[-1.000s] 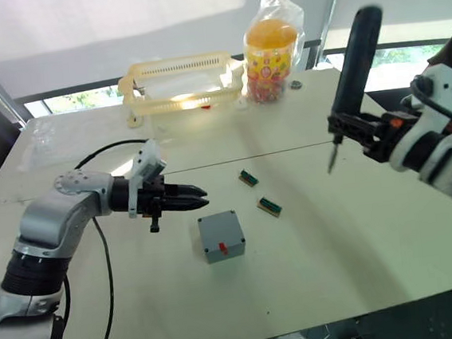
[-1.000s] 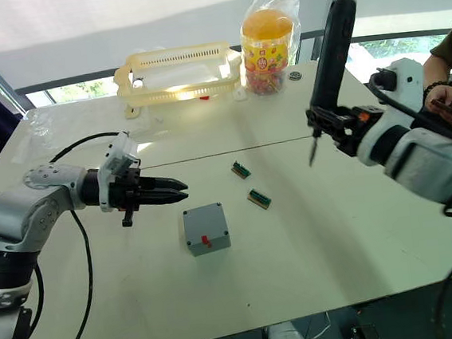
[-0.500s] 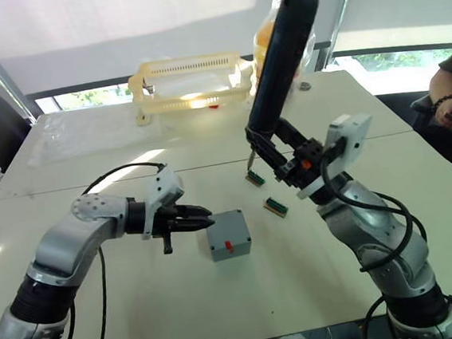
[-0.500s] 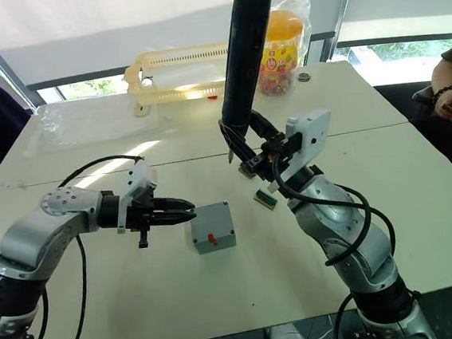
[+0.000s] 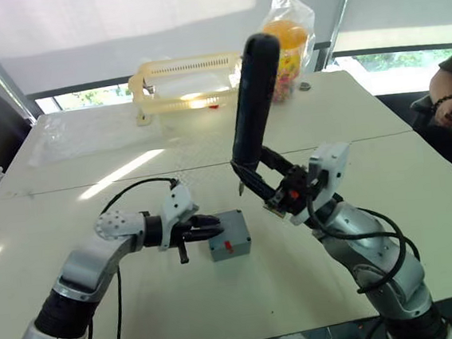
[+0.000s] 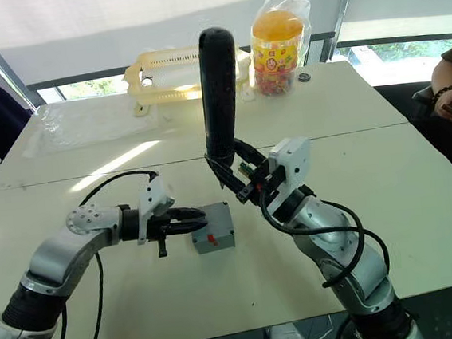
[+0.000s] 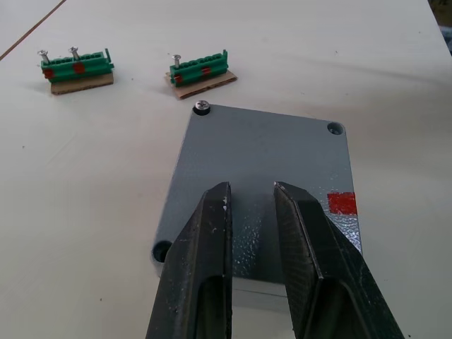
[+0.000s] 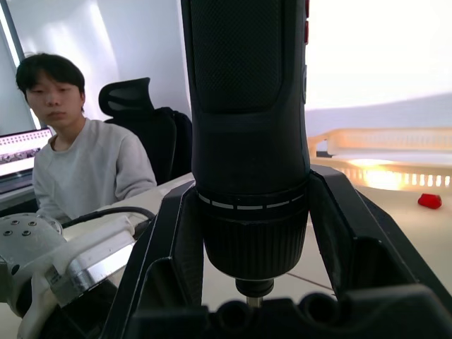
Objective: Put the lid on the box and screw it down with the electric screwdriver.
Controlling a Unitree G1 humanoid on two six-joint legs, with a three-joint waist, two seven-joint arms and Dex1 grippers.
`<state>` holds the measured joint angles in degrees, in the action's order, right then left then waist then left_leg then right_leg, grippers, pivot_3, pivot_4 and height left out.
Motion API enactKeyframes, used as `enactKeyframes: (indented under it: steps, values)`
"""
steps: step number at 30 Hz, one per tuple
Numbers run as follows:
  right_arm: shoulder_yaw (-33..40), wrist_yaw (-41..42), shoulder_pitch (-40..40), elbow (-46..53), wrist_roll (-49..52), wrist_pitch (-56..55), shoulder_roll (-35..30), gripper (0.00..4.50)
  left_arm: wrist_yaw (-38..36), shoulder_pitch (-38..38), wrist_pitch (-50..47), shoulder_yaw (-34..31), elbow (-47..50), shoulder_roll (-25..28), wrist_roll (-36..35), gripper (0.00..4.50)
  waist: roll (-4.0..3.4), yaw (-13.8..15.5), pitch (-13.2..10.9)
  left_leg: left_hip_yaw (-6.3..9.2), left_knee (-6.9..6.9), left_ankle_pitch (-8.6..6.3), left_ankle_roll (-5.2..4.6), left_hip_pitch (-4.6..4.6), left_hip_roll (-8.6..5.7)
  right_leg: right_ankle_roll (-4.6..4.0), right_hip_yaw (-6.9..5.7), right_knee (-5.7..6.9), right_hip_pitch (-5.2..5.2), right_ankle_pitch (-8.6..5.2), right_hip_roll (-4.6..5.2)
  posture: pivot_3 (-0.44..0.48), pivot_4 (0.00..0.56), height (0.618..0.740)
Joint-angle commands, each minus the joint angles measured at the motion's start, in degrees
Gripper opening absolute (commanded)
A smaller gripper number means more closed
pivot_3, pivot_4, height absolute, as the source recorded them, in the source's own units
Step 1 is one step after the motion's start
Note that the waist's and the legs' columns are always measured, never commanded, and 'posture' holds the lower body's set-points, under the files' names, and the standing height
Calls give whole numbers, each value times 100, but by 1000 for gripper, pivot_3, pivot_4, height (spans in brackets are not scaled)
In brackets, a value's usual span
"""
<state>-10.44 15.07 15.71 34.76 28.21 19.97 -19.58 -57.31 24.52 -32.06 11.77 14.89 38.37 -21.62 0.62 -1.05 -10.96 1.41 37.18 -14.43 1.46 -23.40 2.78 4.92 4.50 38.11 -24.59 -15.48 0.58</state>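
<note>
Sitting mid-frame on the white table (image 5: 370,164), clear of its edges: small grey plastic box (image 5: 229,235), flat grey lid (image 7: 265,166) already on (one corner screw showing). Left gripper (image 7: 263,212), slightly parted and empty, now touching the lid. Right gripper (image 6: 239,183), clamping the black cylindrical electric screwdriver (image 6: 219,98), now closer above. Two green terminal blocks (image 7: 138,69) lying beyond.

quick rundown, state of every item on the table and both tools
lid: on the box, one screw in a corner, other visible holes empty
box: closed by the lid, on the table
screwdriver: upright, held above the table
left tool: slightly open, over the lid
right tool: shut on the screwdriver
green blocks: on the table, screws standing in them
</note>
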Motion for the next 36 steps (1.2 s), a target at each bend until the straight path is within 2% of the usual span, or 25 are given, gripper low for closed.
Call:
enactKeyframes:
  steps: [1, 8, 36]
  values:
    - [50, 191, -57, 50, -187, -403, 174, 1732, -30, -177, 237, 125, -7, 21, 215, 935, 0, 2, 1, 0, 0, 0, 0, 0, 0, 0, 0, 0, 1, 0, 0, 0, 150, 740]
    - [-7, 379, -217, -302, -546, -697, 471, 1732, -62, -269, 592, 303, -276, 36, 533, 935, 2, 3, 7, 0, 0, 0, 0, 8, 0, 0, 0, -1, 11, 0, 0, 0, 150, 740]
    - [39, 699, -321, -1009, -1160, -1152, 911, 1732, -130, -156, 663, 342, -446, -5, 617, 935, 1, 2, 15, 0, 1, 0, 0, 12, 0, 0, -1, 0, 15, 0, 0, 0, 150, 740]
